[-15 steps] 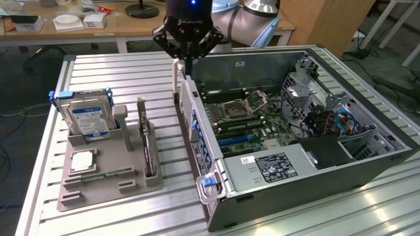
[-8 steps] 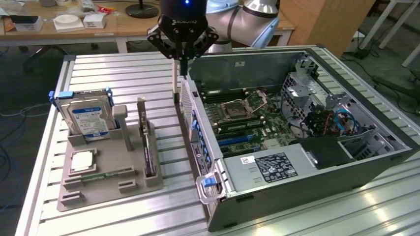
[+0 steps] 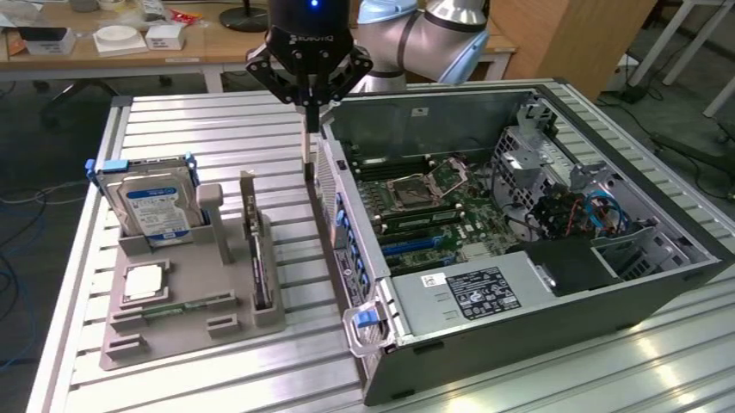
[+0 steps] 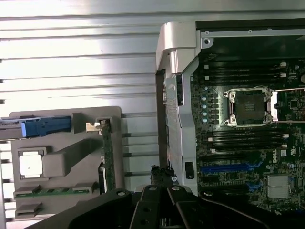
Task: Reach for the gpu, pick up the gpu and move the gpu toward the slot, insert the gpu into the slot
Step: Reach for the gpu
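The gpu (image 3: 257, 258) stands on edge in a grey holder (image 3: 184, 331), its pale bracket at the far end; in the wrist view the gpu (image 4: 107, 157) is a thin green strip. My black gripper (image 3: 310, 112) hangs shut, with nothing in it, above the gap between the holder and the open computer case (image 3: 517, 292). It is to the right of the card and apart from it. In the wrist view the gripper (image 4: 162, 180) sits beside the case wall. The slot (image 3: 411, 246) is a blue strip on the green motherboard, also visible as the slot (image 4: 224, 168).
The holder also carries a hard drive (image 3: 155, 206), a square silver chip (image 3: 144, 282) and a memory stick (image 3: 178, 307). A processor socket (image 3: 414, 189) and cables (image 3: 574, 211) lie inside the case. Everything rests on a slatted metal table (image 3: 206, 129).
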Controlling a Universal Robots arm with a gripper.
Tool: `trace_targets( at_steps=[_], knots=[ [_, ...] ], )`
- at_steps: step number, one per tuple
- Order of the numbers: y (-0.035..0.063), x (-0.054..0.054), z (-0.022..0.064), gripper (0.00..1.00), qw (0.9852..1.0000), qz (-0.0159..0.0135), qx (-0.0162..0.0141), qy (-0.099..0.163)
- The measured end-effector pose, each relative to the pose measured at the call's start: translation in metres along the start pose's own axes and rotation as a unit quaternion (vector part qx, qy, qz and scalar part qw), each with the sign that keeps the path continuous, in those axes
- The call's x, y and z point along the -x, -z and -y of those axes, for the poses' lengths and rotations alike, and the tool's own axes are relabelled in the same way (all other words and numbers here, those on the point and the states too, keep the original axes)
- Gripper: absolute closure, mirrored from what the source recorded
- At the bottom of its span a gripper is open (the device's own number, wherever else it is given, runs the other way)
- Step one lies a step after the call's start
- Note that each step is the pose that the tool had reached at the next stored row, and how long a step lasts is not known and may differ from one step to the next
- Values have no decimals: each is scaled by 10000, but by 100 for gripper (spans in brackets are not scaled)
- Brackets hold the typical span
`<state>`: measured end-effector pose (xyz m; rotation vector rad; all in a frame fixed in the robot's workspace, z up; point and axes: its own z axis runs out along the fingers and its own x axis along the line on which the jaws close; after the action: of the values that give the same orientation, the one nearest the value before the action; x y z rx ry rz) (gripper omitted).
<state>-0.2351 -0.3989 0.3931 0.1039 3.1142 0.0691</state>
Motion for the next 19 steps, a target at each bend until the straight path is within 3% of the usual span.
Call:
trace_targets(
  at_steps=[19],
  knots=[
    [6,-231,15,90,10000,-1,0,9]
  ],
)
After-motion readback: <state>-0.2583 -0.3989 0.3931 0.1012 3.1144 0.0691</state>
